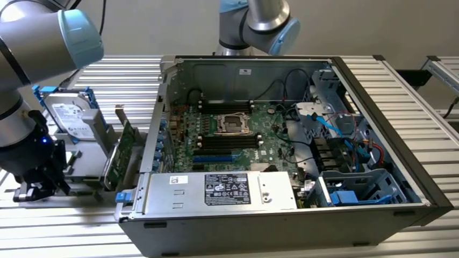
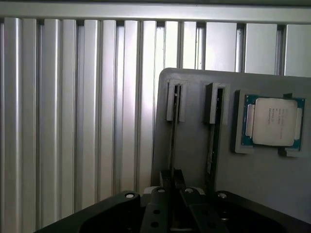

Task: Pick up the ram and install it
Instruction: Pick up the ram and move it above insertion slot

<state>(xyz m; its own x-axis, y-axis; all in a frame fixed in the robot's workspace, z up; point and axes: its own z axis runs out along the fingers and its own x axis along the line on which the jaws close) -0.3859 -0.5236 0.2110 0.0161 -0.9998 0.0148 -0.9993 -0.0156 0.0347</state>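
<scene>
Gripper [image 2: 172, 179] black and boxy, down over a grey tray [image 2: 252, 184] at the exterior view's left edge. Fingertips [image 2: 165, 178] pinched on the near end of the ram [image 2: 173, 131], with no gap showing on either side. Ram seen edge-on as a thin dark strip, standing in a narrow slot of the tray, its far end between two small grey clips.

Second stick [image 2: 212, 141] sits in the parallel slot just beside it, dark green edge, untouched. CPU [image 2: 272, 121] lies in a square recess past that, with a matte silver lid and a green border. Tray is matte and smooth with a rounded corner.

Arm [image 1: 43, 37] is pale grey with light-blue joint caps. Hard drive [image 1: 68, 115], silver with a white label, stands upright in a blue bracket behind the tray. Card [image 1: 123, 153], green and tall with a metal bracket, stands between tray and case [image 1: 287, 236].

Case is open, with dark metal walls. Motherboard [image 1: 272, 145] is green, with black memory slots either side of the socket. Power supply [image 1: 222, 189] is silver and labelled, along the near wall. Blue cables lie toward the exterior view's right.

Table [image 2: 73, 121] is ribbed aluminium slats, bright and evenly grooved.
</scene>
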